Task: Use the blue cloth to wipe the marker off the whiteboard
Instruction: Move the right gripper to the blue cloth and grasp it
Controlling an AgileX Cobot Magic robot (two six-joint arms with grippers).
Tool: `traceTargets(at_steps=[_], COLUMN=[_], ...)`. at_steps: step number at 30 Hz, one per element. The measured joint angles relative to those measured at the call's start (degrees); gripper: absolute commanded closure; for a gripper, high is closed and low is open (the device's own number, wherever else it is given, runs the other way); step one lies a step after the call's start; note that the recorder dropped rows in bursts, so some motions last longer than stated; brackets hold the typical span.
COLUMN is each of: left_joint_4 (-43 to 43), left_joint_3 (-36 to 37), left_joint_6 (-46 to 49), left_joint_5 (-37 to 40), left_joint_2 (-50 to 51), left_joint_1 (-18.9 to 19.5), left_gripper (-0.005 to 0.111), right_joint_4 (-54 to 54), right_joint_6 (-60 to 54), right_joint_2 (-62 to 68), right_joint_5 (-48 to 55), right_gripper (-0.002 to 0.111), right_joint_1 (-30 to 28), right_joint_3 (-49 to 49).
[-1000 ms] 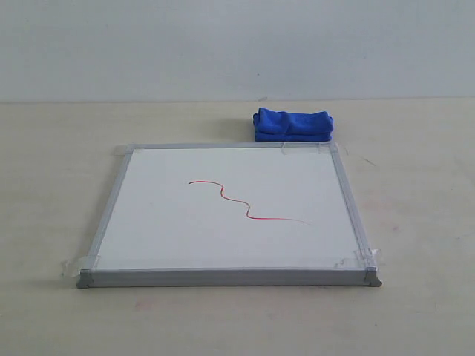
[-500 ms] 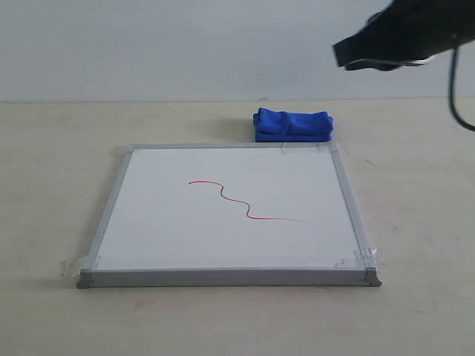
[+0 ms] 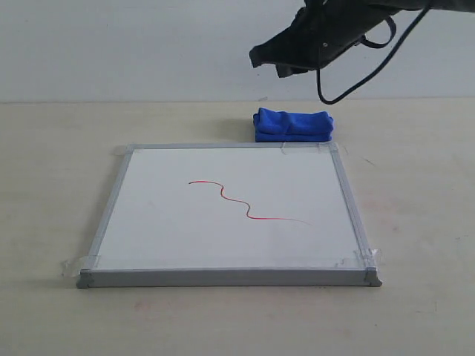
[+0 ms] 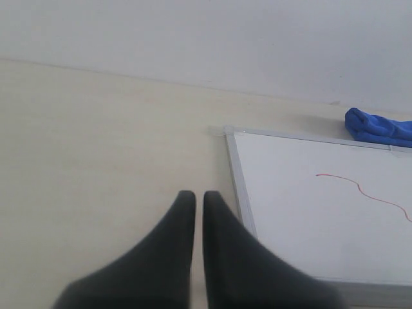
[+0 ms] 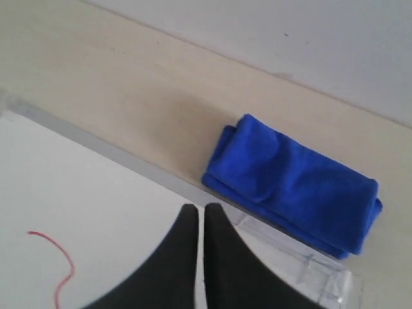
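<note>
The whiteboard (image 3: 230, 245) lies flat on the table, with the red wavy marker line (image 3: 245, 202) across its middle. The blue cloth (image 3: 293, 124) sits bunched on the table just behind the board's far edge, right of centre. My right gripper (image 3: 269, 62) hangs in the air above and slightly left of the cloth, shut with nothing in it. In the right wrist view its tips (image 5: 200, 210) are over the board's far edge, beside the cloth (image 5: 293, 183). My left gripper (image 4: 199, 195) is shut and empty over the table, next to the board's frame (image 4: 233, 168).
A black cable (image 3: 356, 74) loops down from the right arm above the cloth. Clear tape bits (image 3: 361, 258) hold the board's corners to the beige table (image 3: 52, 185). A pale wall (image 3: 148, 44) stands behind the table.
The right arm has swung in from the upper right and moved left and slightly down, now hanging above the blue cloth. Board, marker line and cloth have not moved.
</note>
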Motion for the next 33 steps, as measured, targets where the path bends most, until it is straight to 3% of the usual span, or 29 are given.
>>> traceTargets(at_steps=[5,11,13,18,20,33], left_joint_4=[0.0,0.0,0.0,0.0,0.0,0.0], left_joint_3=[0.0,0.0,0.0,0.0,0.0,0.0], left_joint_6=[0.0,0.0,0.0,0.0,0.0,0.0], left_joint_5=[0.0,0.0,0.0,0.0,0.0,0.0], left_joint_2=[0.0,0.0,0.0,0.0,0.0,0.0], left_joint_1=[0.0,0.0,0.0,0.0,0.0,0.0], left_gripper=[0.102,0.102,0.102,0.102,0.102,0.102], right_joint_4=[-10.6,-14.9,-15.0,-15.4,-16.2,-18.8], right_joint_6=[2.4,2.7,3.0,6.9,10.2,24.7], right_joint_2=[8.1,15.6,17.5,20.3,20.8,25.8], right_joint_5=[10.1,14.8,14.9,14.6,13.7,6.9], right_gripper=[0.108,0.106,0.098,0.055,0.045,0.043], right_joint_1=[0.0,0.0,0.0,0.0,0.0,0.0], right_joint_3=[-10.7,-20.5,-22.4,-23.4,-23.4,-23.7])
